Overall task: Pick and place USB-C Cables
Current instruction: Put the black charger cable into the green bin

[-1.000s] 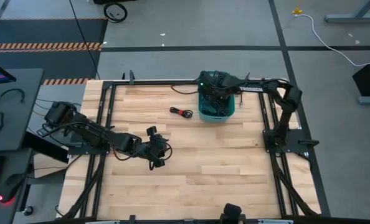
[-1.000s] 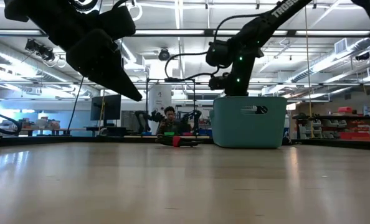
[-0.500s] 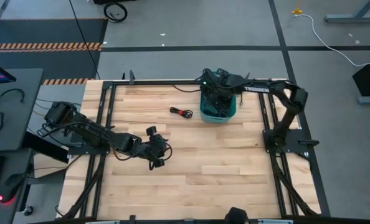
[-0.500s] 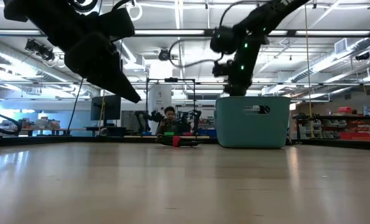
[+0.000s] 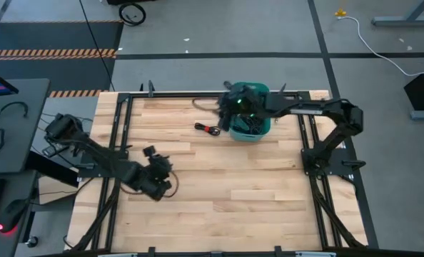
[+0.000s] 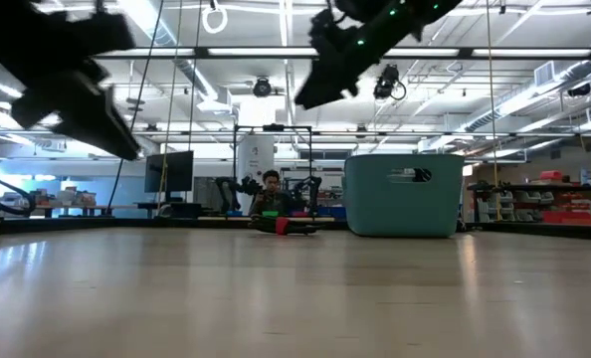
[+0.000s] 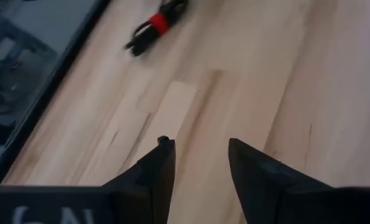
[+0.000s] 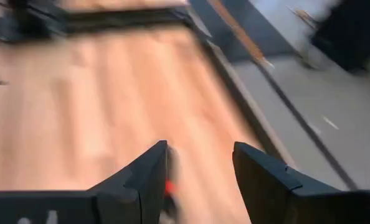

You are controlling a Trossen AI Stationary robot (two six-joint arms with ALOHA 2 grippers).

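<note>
A teal bin (image 5: 263, 127) stands at the table's far middle, and dark USB-C cables (image 5: 246, 126) lie inside it. One more bundled black cable with a red band (image 5: 207, 129) lies on the wood just left of the bin; it also shows far ahead in the left wrist view (image 7: 156, 25). My right gripper (image 5: 230, 103) (image 8: 200, 152) hovers open and empty above the bin's left far corner. My left gripper (image 5: 158, 182) (image 7: 200, 149) stands open and empty over bare wood at the centre left, well short of the loose cable.
Black frame rails (image 5: 119, 143) run along the table's left, right and far sides. A thin dark cord (image 5: 200, 103) loops from my right gripper near the far rail. In the low view a person (image 6: 270, 189) sits beyond the table. Bare wood stretches across the near half (image 5: 255, 200).
My right gripper has risen out of the teal bin and swung toward the table's left, ending high above the bin's left far corner. My left gripper has drawn back toward the table's left and near edges. The loose cable has stayed where it was.
</note>
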